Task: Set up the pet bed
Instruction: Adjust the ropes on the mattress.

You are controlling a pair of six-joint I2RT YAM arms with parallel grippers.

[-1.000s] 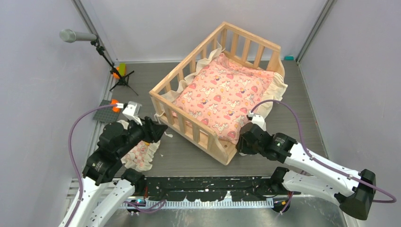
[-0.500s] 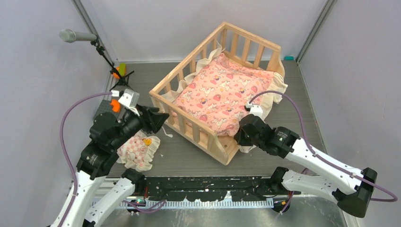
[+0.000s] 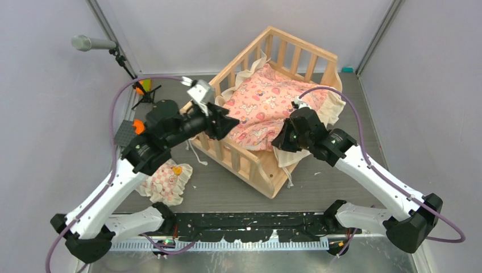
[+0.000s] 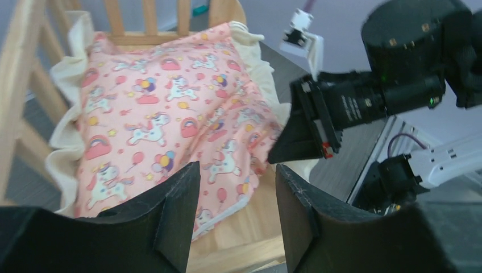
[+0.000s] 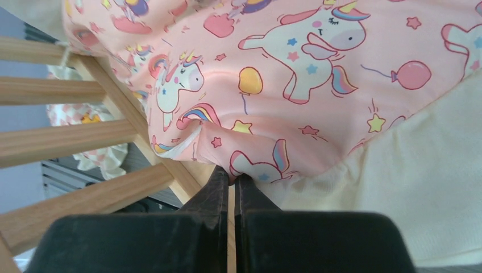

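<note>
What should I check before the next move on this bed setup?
1. Right gripper grip on the unicorn cushion: ok, jaws shut on its near pink edge.
2. Left gripper free: ok, jaws apart above the cushion, holding nothing.
3. Cushion lying flat inside the pet bed: not ok, it is bunched up and its cream frill spills over the right side.
4. Frilled pillow in the bed: not ok, it lies on the table outside the left rail.
5. Arms apart: ok, close across the cushion but not touching.
6. Bed base under the cushion: cannot tell, it is hidden.
</note>
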